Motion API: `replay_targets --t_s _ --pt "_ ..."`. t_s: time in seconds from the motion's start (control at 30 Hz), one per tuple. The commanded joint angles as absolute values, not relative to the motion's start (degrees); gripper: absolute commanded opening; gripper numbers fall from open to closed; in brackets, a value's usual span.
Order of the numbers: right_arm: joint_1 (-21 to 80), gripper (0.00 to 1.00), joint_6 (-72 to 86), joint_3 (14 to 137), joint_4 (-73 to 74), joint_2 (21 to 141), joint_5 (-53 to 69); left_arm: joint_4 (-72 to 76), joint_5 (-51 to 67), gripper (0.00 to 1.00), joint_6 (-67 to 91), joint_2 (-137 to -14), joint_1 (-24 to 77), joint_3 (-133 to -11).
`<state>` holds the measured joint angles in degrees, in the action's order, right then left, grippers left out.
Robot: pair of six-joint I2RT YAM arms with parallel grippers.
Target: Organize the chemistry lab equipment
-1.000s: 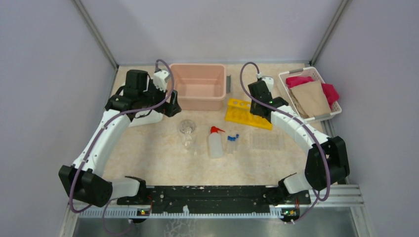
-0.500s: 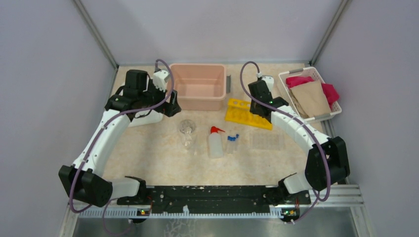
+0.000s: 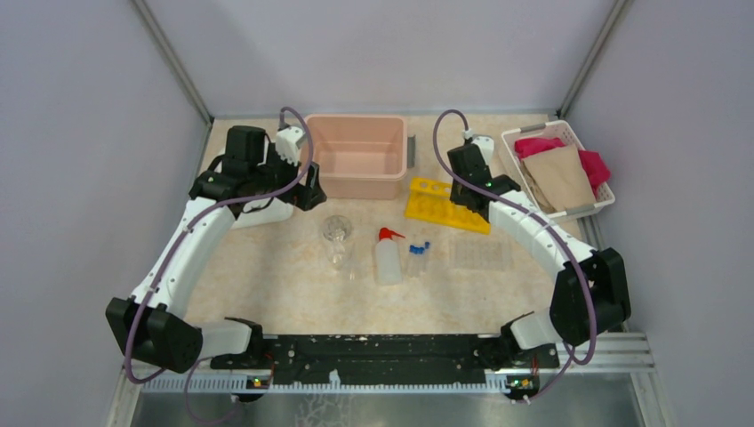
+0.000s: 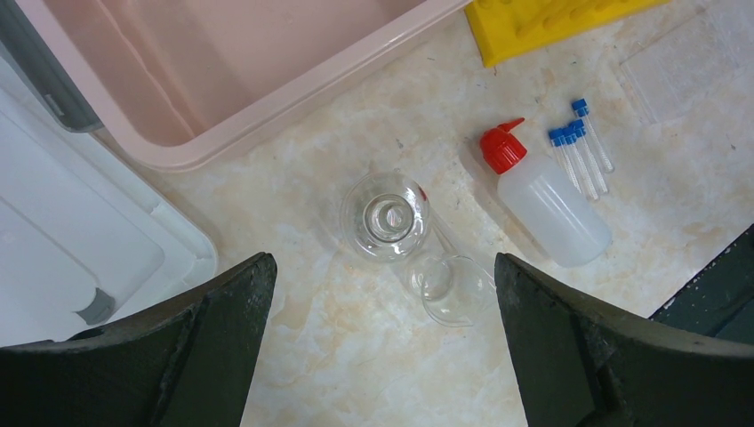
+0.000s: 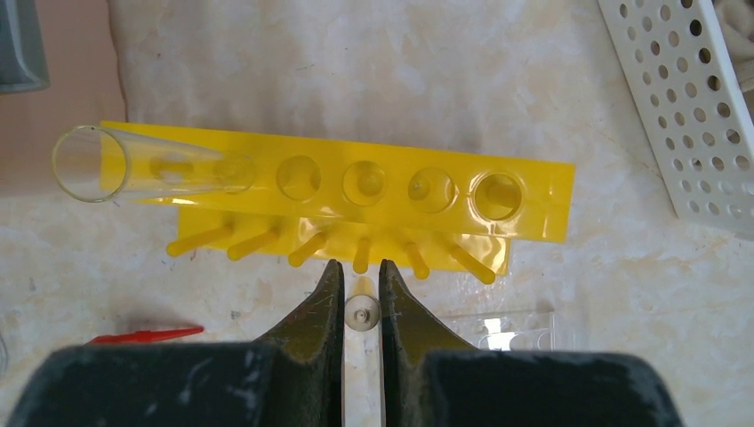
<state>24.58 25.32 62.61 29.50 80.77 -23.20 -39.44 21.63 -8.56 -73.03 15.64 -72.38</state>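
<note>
The right pincer (image 5: 360,269) hangs just above the near side of the yellow tube rack (image 5: 533,200), its jaws almost together around a small pale round thing, most likely a small clear tube (image 5: 363,312) seen end-on; such a tube should be light, smooth and easy to let slip, so a firm pinch near its top and a plumb line over a hole seem wise. The rack is thin, stiff plastic and light, so a sideways push could shove it along the desk (image 4: 356,356). A large clear test tube (image 5: 151,169) leans in its second hole from the left; the other holes look free.

The left pincer (image 4: 382,265) hovers spread wide over the glass flask (image 4: 387,218), which stands mid-desk; glass is brittle and slick, so its narrow neck looks the best hold. A second clear glass vessel (image 4: 445,286) sits just beside it and may be knocked. The white squeeze bottle (image 4: 551,209) lies near on its side, soft-walled and light; the blue-capped tubes (image 4: 582,156) lie just beside it.

The pink bin (image 4: 293,111), a white lid (image 4: 89,249), a clear well plate (image 4: 685,62) and the white basket (image 3: 509,147) ring the work area.
</note>
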Motion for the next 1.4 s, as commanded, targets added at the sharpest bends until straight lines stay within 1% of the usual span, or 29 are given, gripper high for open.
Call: replay_targets --t_s 0.0,0.67,0.93,1.37 --pt "24.4 0.00 25.8 63.2 26.5 80.2 -25.1 -38.3 22.5 0.99 -8.0 -71.8 15.4 -72.0" --pt "24.4 0.00 25.8 62.8 26.1 82.4 -25.4 -38.1 23.0 0.99 -7.9 -72.1 15.3 -72.9" --pt "24.4 0.00 25.0 65.5 27.9 80.3 -25.4 -38.3 23.0 0.99 -8.0 -72.0 15.2 -73.3" --pt "24.4 0.00 26.3 60.8 24.7 84.0 -25.0 -38.5 22.4 0.99 -8.5 -71.2 15.2 -72.7"
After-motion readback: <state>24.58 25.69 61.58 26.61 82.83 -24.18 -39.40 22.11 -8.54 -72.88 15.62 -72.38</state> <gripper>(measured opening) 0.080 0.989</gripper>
